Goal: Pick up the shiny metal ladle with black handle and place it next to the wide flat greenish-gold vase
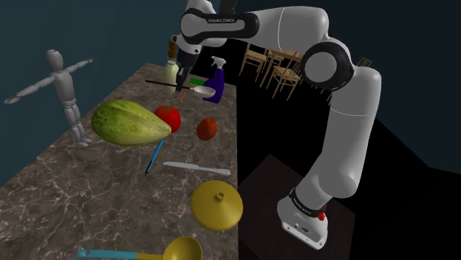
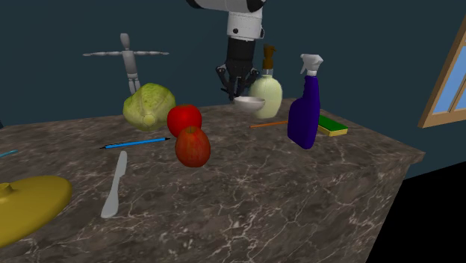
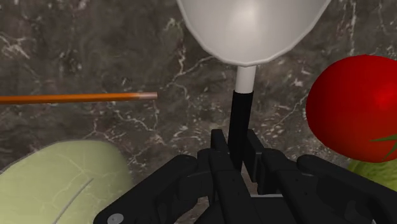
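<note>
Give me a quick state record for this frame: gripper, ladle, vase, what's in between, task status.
gripper: jaws shut on the black handle of the ladle
ladle: pale bowl ahead of the jaws, over the far end of the counter
vase: yellow-gold, flat, at the counter's near end, apart from the ladle
between: knife, blue pen
status: grasped, not yet beside the vase

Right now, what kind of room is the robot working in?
Probably a kitchen in a house. The stone-patterned counter carries a tomato, a knife and a sponge, the gripper holds a ladle, and wooden dining chairs stand behind.
</note>
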### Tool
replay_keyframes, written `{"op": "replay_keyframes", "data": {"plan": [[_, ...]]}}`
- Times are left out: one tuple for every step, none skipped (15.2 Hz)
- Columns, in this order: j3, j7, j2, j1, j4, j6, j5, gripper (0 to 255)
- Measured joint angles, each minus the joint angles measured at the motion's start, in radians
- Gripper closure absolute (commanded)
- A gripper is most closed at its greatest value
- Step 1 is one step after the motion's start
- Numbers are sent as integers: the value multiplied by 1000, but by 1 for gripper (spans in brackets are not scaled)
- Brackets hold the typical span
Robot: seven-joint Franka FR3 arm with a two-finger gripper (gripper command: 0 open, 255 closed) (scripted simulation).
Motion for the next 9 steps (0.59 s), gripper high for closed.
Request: {"op": "replay_keyframes", "data": {"plan": [[0, 2, -4, 0, 11, -15, -1, 255], [0, 6, -6, 1, 21, -26, -2, 255], [0, 6, -11, 0, 24, -35, -2, 255], [-1, 7, -12, 0, 34, -46, -3, 255], [-1, 9, -12, 0, 49, -60, -3, 255], [0, 11, -13, 0, 59, -71, -4, 255], [1, 17, -28, 4, 43, -69, -5, 255], [5, 30, -45, 15, 20, -62, -7, 255], [10, 47, -64, 28, -11, -47, -9, 255]]}}
